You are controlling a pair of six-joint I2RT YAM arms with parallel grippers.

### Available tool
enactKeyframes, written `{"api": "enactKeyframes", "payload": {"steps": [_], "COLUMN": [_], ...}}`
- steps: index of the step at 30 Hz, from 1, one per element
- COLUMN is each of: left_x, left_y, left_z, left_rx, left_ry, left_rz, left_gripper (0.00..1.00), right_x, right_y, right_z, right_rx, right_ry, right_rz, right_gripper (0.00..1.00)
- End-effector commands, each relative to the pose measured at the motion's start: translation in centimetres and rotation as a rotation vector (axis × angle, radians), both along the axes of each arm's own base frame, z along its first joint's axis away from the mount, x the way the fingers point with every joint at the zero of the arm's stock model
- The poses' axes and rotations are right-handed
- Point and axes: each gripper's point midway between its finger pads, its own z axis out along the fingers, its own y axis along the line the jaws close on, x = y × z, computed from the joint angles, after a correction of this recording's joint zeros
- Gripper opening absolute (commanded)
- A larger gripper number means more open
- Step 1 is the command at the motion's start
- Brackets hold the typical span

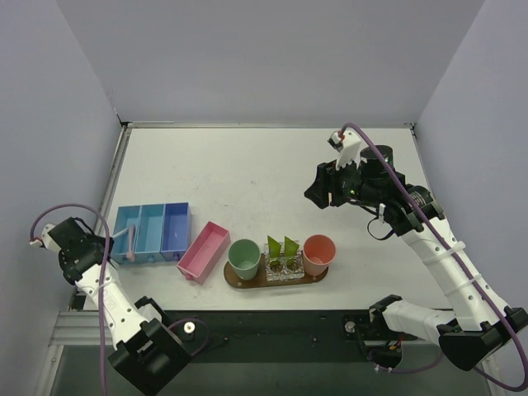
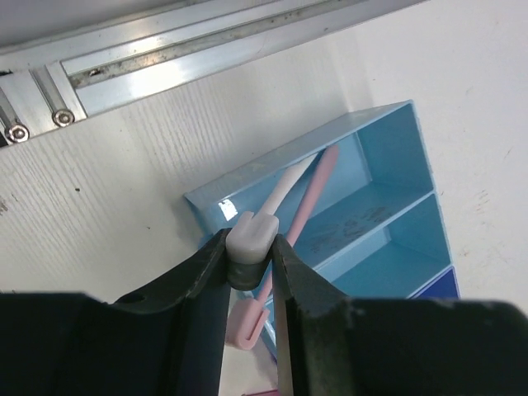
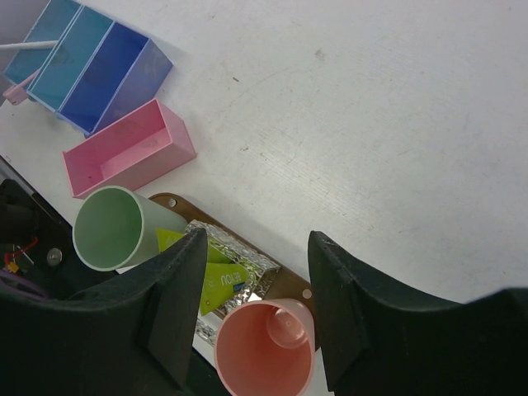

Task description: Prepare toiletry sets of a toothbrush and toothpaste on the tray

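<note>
- Your left arm (image 1: 99, 285) lies low at 8 o'clock, left pincer (image 2: 247, 247) clamped on a slim white brush (image 2: 280, 186) beside the slim pink toothbrush (image 2: 309, 198) in the blue three-compartment plastic bin (image 2: 384, 161).
- Your right pincer (image 3: 256, 243), raised at 2 o'clock, stands apart.
- One oval brown wooden tray (image 1: 256, 285), at 6 o'clock, carries two cups (image 1: 244, 258).

Left tool (image 2: 250, 247) at 9 o'clock pinches a white stick (image 2: 280, 186); right tool (image 3: 257, 241) at 2 o'clock, jaws apart.
</note>
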Motion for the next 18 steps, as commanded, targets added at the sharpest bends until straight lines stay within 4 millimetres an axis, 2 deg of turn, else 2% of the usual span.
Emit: {"api": "enactKeyframes", "payload": {"steps": [1, 5, 6, 10, 15, 18], "left_x": [0.8, 2.1, 2.8, 4.0, 5.4, 6.2], "left_y": [1.6, 1.6, 1.3, 0.5, -1.9, -3.4], "left_z": [4.3, 6.1, 7.0, 8.5, 10.2, 12.6], "left_rx": [0.165, 0.255, 0.279, 0.335, 0.384, 0.434], "left_ry": [0.007, 0.039, 0.030, 0.021, -0.024, -0.090], "left_rz": [-0.043, -0.134, -0.166, -0.256, -0.431, -0.529], "left_gripper": [0.00, 0.00, 0.00, 0.00, 0.00, 0.00], "right_x": [-0.4, -0.4, -0.3, -0.3, -0.3, -0.2], "right_y": [0.5, 0.5, 0.5, 0.8, 1.2, 1.5], "right_z": [0.5, 0.6, 0.7, 1.2, 1.7, 2.6], "right_rx": [0.012, 0.015, 0.017, 0.031, 0.045, 0.056], "right_ry": [-0.017, -0.020, -0.023, -0.035, -0.044, -0.066], "right_rz": [0.029, 0.031, 0.030, 0.032, 0.037, 0.038], "right_gripper": [0.47, 0.47, 0.47, 0.47, 0.47, 0.47]}}
